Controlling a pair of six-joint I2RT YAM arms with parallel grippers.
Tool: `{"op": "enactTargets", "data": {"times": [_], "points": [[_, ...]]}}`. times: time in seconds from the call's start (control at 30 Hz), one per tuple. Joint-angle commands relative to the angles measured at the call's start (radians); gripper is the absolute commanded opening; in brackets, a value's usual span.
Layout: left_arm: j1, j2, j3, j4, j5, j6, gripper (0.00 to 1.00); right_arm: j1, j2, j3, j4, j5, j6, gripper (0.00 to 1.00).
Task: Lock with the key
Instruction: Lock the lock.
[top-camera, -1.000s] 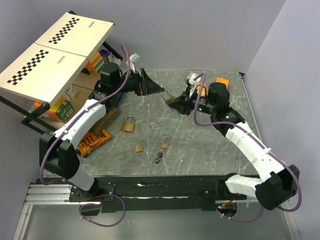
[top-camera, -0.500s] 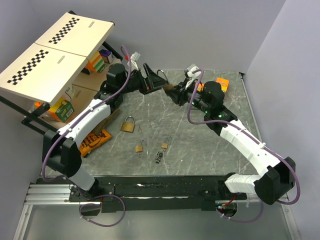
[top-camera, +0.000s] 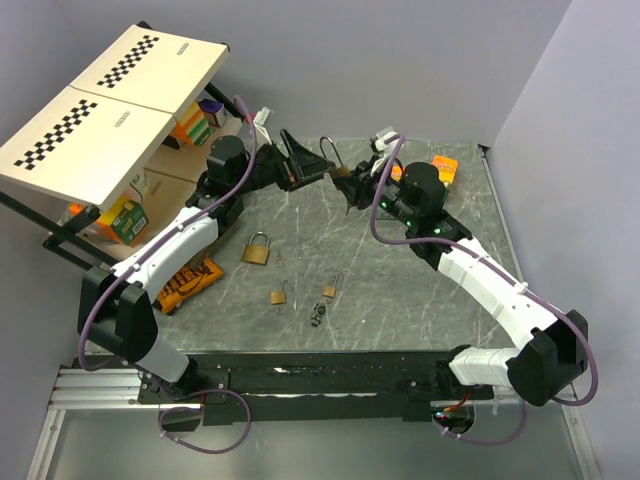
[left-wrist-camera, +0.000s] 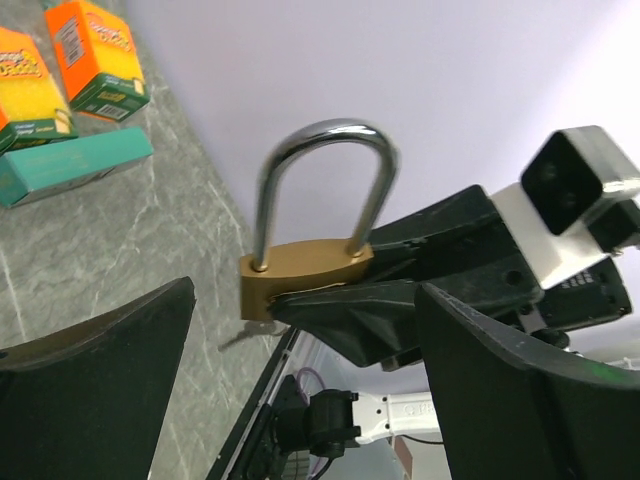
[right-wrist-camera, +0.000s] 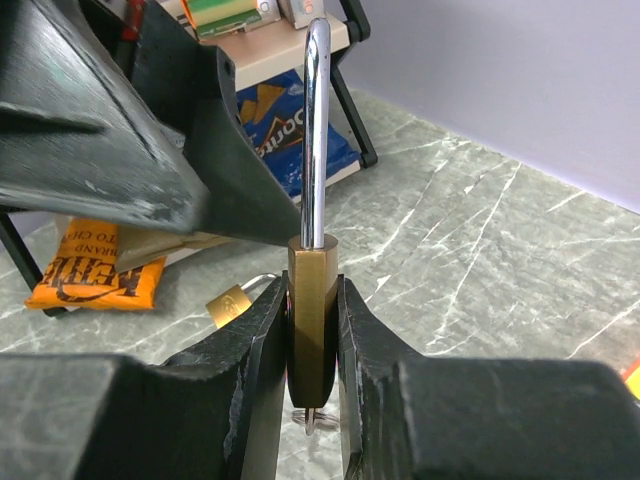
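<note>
Brass padlock, glossy steel shackle

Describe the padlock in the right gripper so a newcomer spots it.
Look above the far middle of the marble table. The brass padlock is pinched by its body in the jaws of the right gripper. Unlike the three padlocks lying on the table, it is held in the air.

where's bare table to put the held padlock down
Widest bare patch: mid-table marble, bordered by the big padlock on the left, the right forearm on the right, the small padlocks and key nearside. Crowded: left edge by the chip bag and shelf, and the far middle, where the right end effector grips the held padlock beside the open left end effector.
</note>
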Motion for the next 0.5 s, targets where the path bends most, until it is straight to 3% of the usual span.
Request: {"op": "enactTargets", "data": {"times": [0.0,0.2,0.27,0.47], "points": [[-0.013,-0.035,0.007,0.090,0.015,-0.018,0.96,0.014,0.008,0.090,0.102,0.018,0.015,0.00],[-0.032,-0.006,0.058,-0.010,-0.012,0.019,0.93,0.039,0.039,0.129,0.085,0.044,0.003,0.00],[-0.033,-0.003,0.073,-0.048,-0.034,0.022,0.86,0.042,0.043,0.135,0.085,0.048,0.001,0.00],[-0.035,-0.007,0.065,-0.038,-0.055,0.007,0.80,0.062,0.048,0.133,0.091,0.062,0.000,0.00]]}}
